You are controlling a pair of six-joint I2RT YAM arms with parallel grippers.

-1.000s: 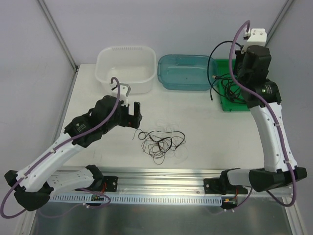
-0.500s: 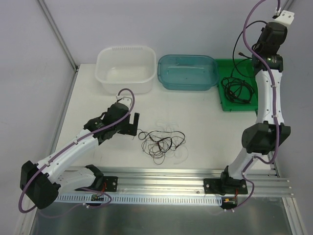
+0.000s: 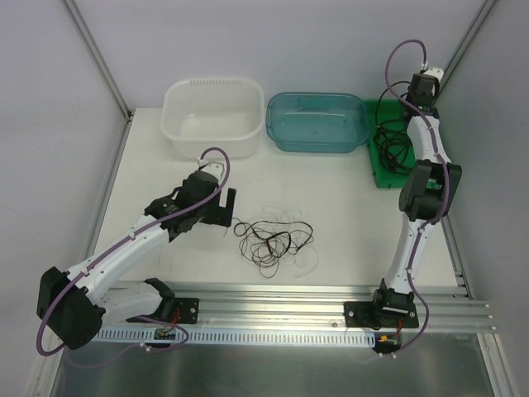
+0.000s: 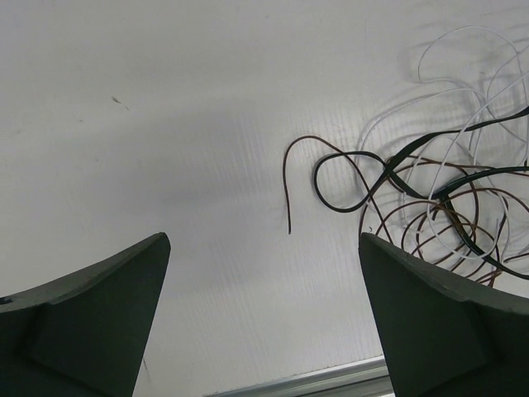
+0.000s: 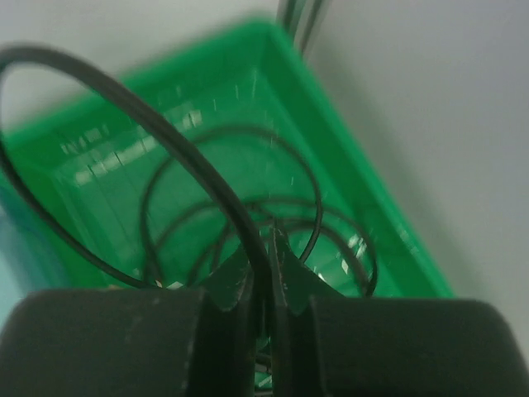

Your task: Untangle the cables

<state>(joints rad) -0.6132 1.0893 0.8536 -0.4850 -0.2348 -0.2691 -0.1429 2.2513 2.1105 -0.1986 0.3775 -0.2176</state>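
Observation:
A tangle of thin dark cables (image 3: 271,238) lies on the white table, with a thin white cable (image 3: 306,261) looped through and around it. My left gripper (image 3: 225,207) hangs open just left of the tangle, touching nothing. In the left wrist view the tangle (image 4: 450,194) is at upper right, beyond the open left gripper (image 4: 263,240), and a loose brown wire end (image 4: 288,198) points towards me. My right gripper (image 3: 412,101) is high over the green tray (image 3: 382,178). There the right gripper (image 5: 266,248) is shut on the thick black cable (image 5: 165,136), whose coils lie in the green tray (image 5: 331,157).
A white tub (image 3: 213,81) and a translucent blue bin (image 3: 318,97) stand along the back edge, left of the green tray. An aluminium rail (image 3: 289,296) runs along the near edge, between the arm bases.
The right arm came down over the green tray, still shut on the black cable, whose coils now lie in the tray. The left gripper dropped closer to the tangle, then held still.

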